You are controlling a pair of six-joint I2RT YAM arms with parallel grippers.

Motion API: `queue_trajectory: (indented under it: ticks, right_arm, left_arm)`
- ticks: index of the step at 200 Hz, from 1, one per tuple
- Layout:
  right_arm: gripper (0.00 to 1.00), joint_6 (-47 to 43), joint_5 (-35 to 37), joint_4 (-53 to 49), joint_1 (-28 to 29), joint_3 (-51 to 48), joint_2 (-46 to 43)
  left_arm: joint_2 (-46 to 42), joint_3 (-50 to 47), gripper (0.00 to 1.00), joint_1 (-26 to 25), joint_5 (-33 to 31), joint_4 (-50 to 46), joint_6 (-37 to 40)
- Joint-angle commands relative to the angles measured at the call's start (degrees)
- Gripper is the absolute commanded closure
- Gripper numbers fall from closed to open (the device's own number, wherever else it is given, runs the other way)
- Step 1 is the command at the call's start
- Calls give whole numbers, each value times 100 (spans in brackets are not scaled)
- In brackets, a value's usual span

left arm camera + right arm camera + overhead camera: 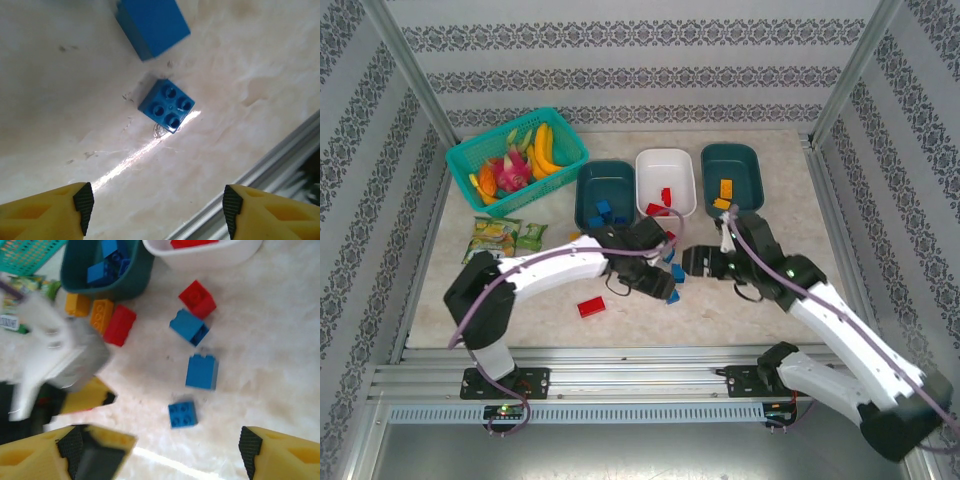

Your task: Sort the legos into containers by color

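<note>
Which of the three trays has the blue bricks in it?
The left dark teal tray; the white tray holds a red brick, the right teal tray an orange brick.

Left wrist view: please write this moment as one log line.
left hand: open | right hand: open | small blue brick: on table, ahead of left hand

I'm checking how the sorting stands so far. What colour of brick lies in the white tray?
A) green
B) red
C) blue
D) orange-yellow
B: the top view shows a red brick lying in the white tray, while the blue bricks sit in the left dark teal tray.
</note>
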Motion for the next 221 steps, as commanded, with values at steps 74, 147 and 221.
queue_trajectory:
  ticks: [74,147,221]
  right_arm:
    - [12,1122,148,-1251,137,-313,-2501]
    - [15,1203,227,-1256,136,-325,-2563]
    - [16,1148,161,-1029,136,-348,-2385]
  left_arm:
    - [1523,1232,19,-512,-1101,-622,603]
    - [2110,1728,37,-648,-1018,-706,970]
    - [1630,1425,70,-696,-1494,-625,593]
